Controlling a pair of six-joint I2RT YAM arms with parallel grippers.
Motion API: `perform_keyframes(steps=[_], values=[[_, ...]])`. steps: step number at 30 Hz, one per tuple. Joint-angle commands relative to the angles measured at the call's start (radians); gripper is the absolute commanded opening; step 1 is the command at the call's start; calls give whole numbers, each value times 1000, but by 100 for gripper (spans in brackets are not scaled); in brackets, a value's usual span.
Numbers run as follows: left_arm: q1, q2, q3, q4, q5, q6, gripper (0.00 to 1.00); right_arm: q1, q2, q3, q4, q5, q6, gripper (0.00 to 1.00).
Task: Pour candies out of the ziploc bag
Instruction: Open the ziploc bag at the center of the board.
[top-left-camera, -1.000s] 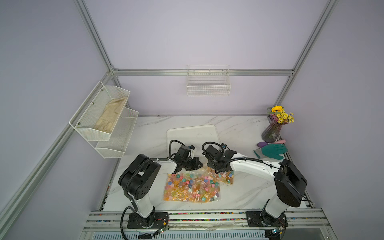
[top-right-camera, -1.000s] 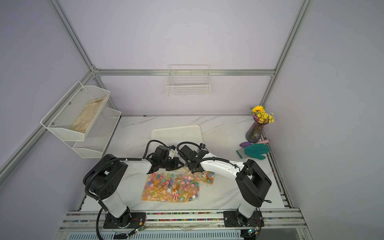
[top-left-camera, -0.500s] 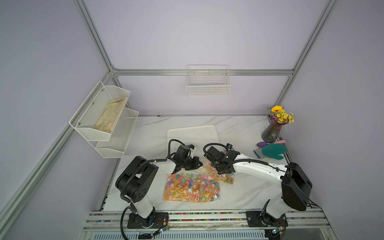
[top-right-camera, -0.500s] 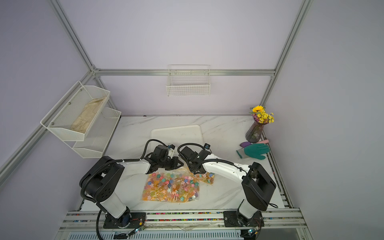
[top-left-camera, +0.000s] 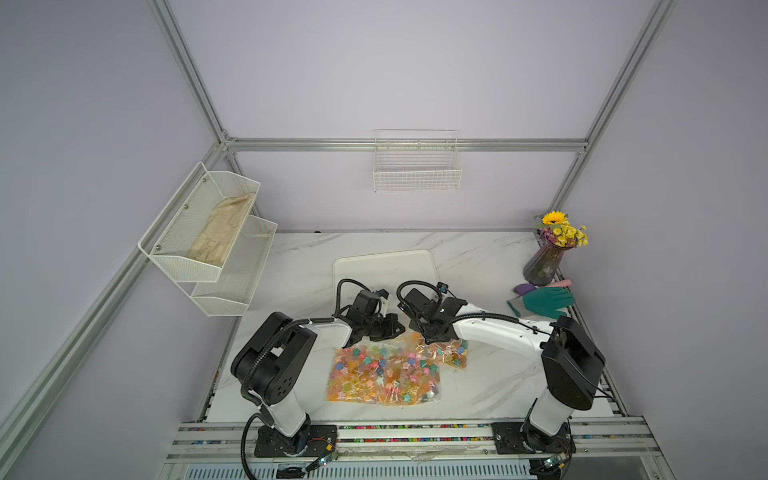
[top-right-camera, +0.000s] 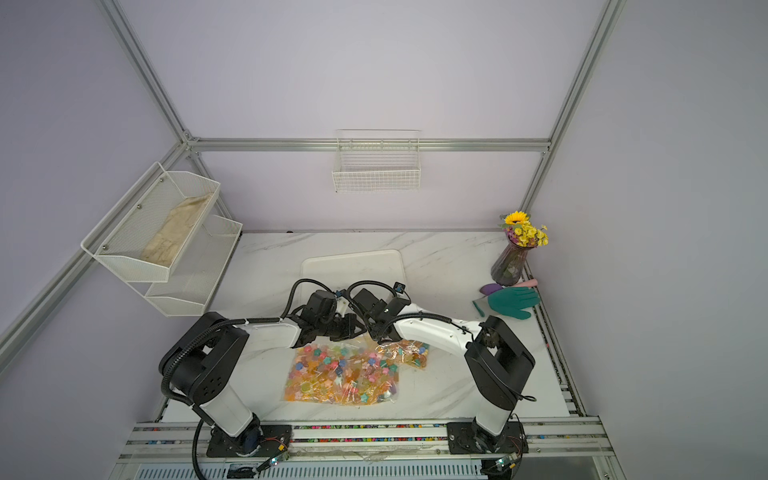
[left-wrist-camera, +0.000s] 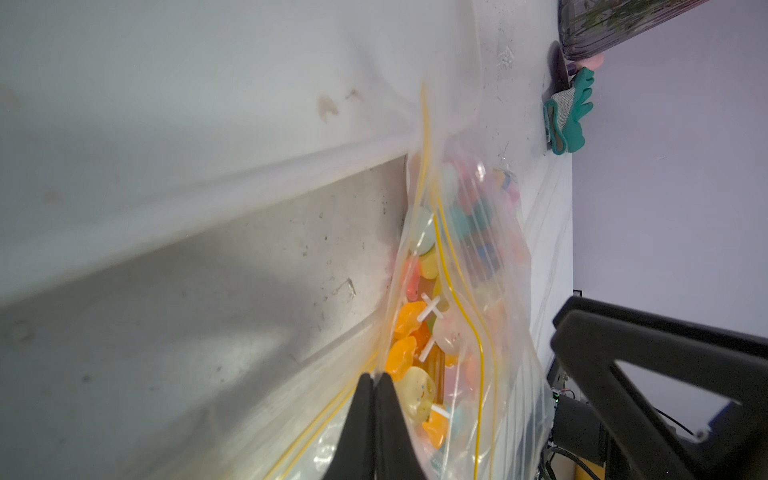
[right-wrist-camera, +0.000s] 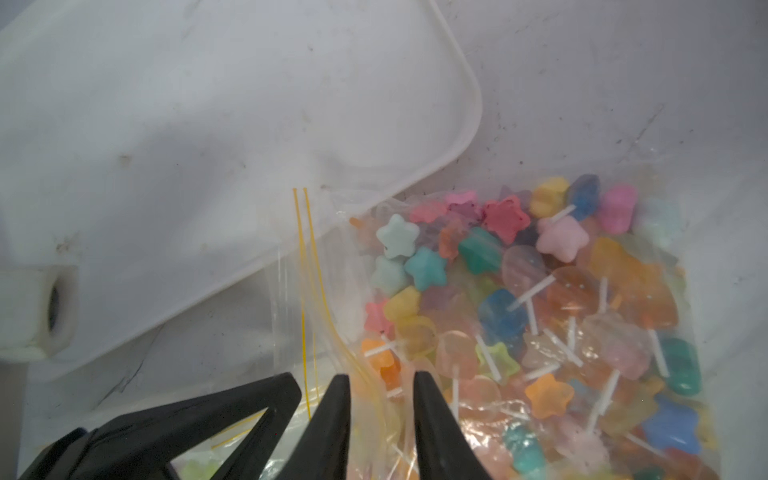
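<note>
Left gripper (left-wrist-camera: 376, 376) has its two black fingers pressed together on the clear lip of the ziploc bag (top-left-camera: 384, 374), just beside the yellow zip lines (left-wrist-camera: 424, 137). The right gripper (right-wrist-camera: 379, 376) stands with its jaws apart over a neighbouring stretch of that lip, clamped on nothing. The bag lies flat on the marble table (top-left-camera: 490, 382), at lower centre in both top views, packed with candies (right-wrist-camera: 505, 216). Its mouth points toward the white tray (top-left-camera: 384, 266) at mid-frame.

My reading is that the step in hand is securing and spreading the mouth; no candy lies outside the bag. The next move calls for the right jaws to close on the opposite layer of film. After that the bag has to be raised and tipped so its mouth hangs over the tray.

In the top views the wrists cover both sets of fingertips and the bag's mouth. Whether the zip is parted along its whole length cannot be told, nor whether film sits between the right pads or only beyond them.
</note>
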Motion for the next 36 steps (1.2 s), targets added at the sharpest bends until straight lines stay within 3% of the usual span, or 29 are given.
perform_keyframes(steps=[1, 10, 18, 24, 30, 36], values=[[10, -2, -14, 21, 16, 23, 0, 0, 20, 45, 26, -1, -27, 33], [9, -2, -18, 24, 15, 22, 0, 1, 43, 44, 61, -23, -61, 42], [9, -6, -18, 24, 13, 20, 0, 0, 87, 10, 65, -45, -52, 40], [9, -10, -20, 17, 6, 20, 0, -3, 92, -4, 63, -23, -46, 27], [10, -15, -30, 6, -7, 16, 0, -18, 24, -37, 62, 20, -28, 0], [12, -6, -30, -12, -14, 14, 0, -37, -50, -69, 31, 55, -2, 0]])
